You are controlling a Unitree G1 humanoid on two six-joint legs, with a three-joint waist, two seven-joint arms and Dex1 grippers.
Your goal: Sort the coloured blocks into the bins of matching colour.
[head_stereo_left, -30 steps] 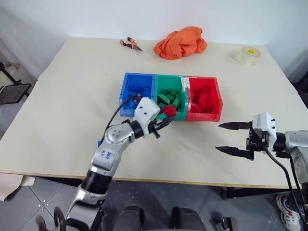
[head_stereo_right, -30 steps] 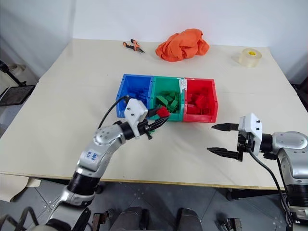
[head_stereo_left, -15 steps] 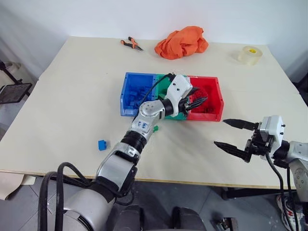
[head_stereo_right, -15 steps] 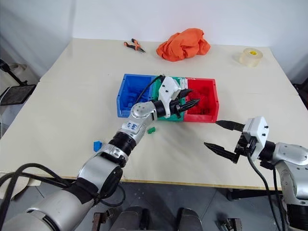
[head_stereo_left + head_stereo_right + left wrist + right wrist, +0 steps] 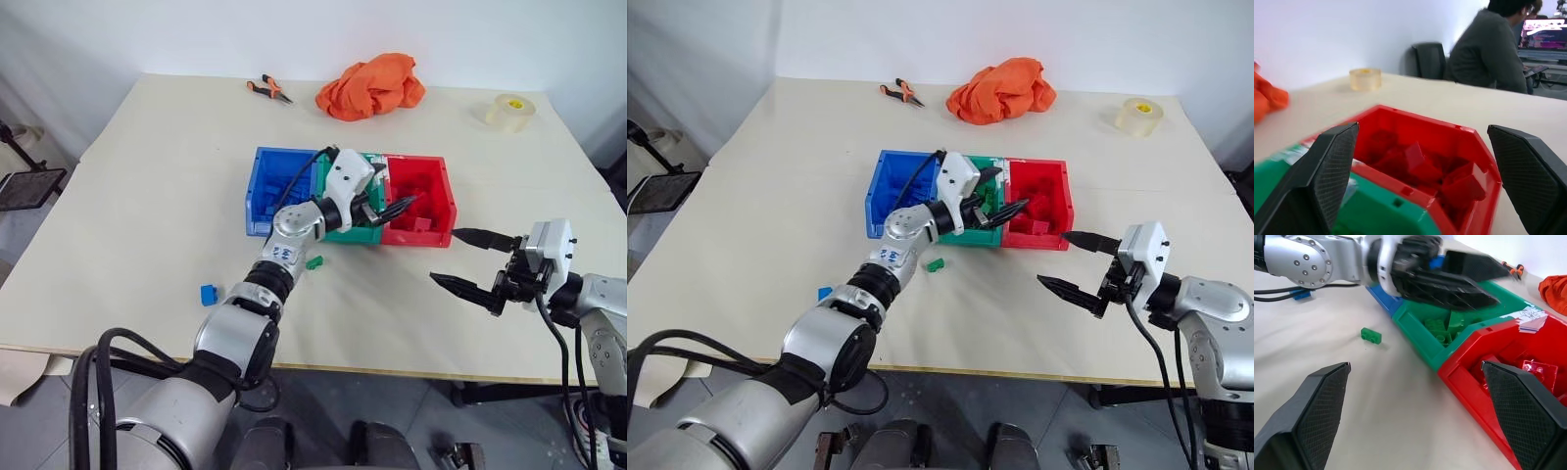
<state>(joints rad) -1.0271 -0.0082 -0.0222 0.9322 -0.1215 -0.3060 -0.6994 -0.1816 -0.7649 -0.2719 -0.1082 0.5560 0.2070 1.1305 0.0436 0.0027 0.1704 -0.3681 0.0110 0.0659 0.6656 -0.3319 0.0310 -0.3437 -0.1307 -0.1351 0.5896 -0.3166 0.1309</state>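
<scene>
My left end effector [image 5: 397,206], spread and empty, hangs over the red plastic bin [image 5: 437,186] for release; right end effector [image 5: 468,262] waits spread above the tabletop [image 5: 147,196].

Head stereo pair: looking forward and down over the table [image 5: 147,196], taking in all three bins.
Left wrist: sitting close, facing across the red bin [image 5: 1449,142].
Right wrist: looking low across the tabletop at the red bin and green bin [image 5: 1415,318].
Shared: the red bin.

Left arm [image 5: 294,230] overhangs green bin [image 5: 345,201] (blue [image 5: 269,186] partly obstructed).
</scene>
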